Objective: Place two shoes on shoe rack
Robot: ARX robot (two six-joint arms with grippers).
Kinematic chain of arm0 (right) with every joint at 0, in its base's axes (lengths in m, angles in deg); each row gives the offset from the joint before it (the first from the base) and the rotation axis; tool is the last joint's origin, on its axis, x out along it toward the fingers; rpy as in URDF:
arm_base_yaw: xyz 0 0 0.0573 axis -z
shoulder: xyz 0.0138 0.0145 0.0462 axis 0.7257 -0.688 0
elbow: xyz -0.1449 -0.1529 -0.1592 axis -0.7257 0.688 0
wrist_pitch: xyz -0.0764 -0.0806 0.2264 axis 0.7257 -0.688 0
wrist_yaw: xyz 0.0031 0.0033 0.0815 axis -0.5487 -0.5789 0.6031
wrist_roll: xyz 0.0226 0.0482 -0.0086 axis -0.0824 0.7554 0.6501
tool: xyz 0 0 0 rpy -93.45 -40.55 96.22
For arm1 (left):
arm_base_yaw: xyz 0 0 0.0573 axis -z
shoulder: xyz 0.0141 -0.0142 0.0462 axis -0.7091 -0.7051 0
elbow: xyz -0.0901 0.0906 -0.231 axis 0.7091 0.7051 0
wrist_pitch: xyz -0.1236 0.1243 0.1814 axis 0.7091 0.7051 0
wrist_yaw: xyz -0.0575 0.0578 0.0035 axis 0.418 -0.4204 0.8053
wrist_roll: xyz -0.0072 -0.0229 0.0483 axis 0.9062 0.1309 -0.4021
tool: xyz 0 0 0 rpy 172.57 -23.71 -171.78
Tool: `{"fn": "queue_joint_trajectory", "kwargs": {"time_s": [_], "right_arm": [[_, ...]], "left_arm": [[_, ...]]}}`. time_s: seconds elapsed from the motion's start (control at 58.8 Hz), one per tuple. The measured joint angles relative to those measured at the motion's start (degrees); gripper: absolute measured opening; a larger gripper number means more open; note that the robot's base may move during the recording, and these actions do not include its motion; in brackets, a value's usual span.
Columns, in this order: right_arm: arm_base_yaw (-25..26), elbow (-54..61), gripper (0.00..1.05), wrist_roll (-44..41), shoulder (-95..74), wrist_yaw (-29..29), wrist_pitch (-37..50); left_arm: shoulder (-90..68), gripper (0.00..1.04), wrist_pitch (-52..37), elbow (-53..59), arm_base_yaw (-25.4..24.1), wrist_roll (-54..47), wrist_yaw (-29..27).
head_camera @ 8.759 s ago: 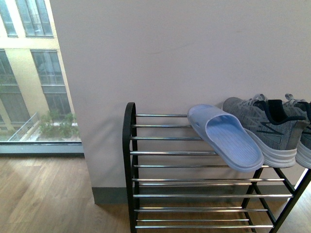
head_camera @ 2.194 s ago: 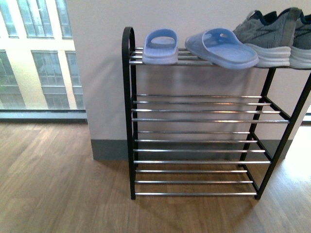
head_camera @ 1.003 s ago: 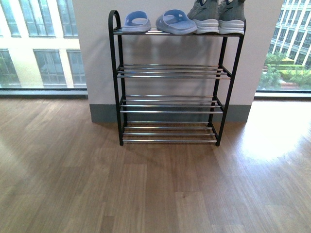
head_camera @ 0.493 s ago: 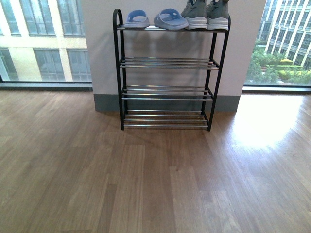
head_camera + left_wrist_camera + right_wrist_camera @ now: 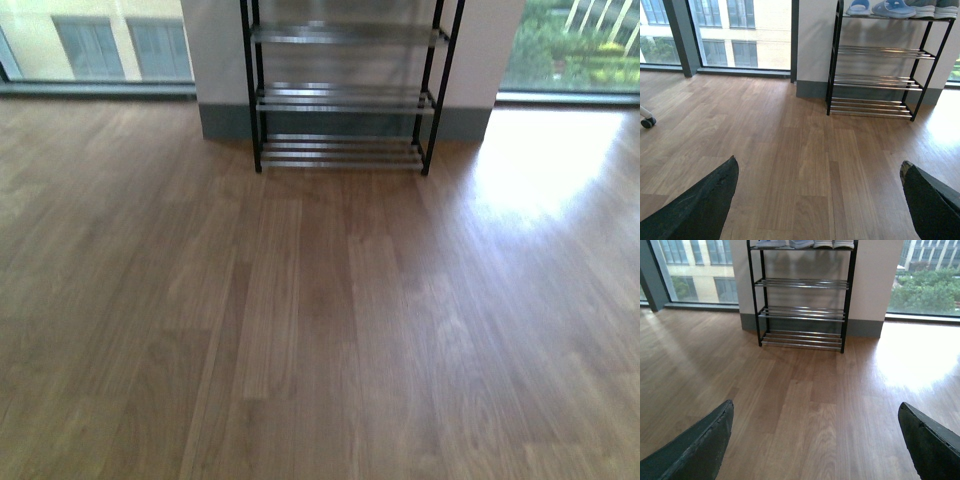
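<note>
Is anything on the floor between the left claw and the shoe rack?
Nothing visible. In the left wrist view, bare wood floor runs from the open left claw to the shoe rack, whose top tier holds the blue slides.

Shoe rack (image 5: 875,55): black frame w/ shiny chrome bars; slides (image 5: 880,7) pale blue; sneakers (image 5: 935,7) grey w/ white soles; floor (image 5: 320,320) brown wood-grain planks.

daylight from windows (image 5: 570,45), glare patch on wood floor (image 5: 320,330) at right, front view soft and blurred
</note>
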Motion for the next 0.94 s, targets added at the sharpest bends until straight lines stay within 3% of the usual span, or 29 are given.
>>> {"fn": "queue_joint_trajectory", "kwargs": {"time_s": [0.935], "right_arm": [[0.00,0.00,0.95,0.00,0.00,0.02,0.00]], "left_arm": [[0.00,0.95,-0.02,0.00,0.00,0.00,-0.04]]}}
